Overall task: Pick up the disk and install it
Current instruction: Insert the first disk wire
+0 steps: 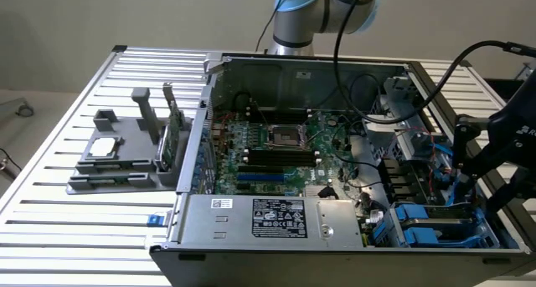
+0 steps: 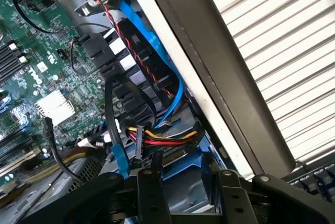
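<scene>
While claw (image 1: 484, 189) hangs over open computer case (image 1: 335, 254) on bench (image 1: 67, 224), its fingers (image 2: 152, 192) stand part open. Disk (image 1: 435, 219), blue-framed, sits in drive bay at case's 5 o'clock corner in exterior view, just toward 8 o'clock from claw. Long axis runs roughly 9-to-3. Wrist view: blue carrier between fingers; whether pads touch it, cannot tell.

Green, blue, silver stripes
Green motherboard (image 1: 277, 152); beside it the blue-framed disk (image 1: 440, 232); silver ribbed bench (image 1: 67, 237) lies beyond.
</scene>
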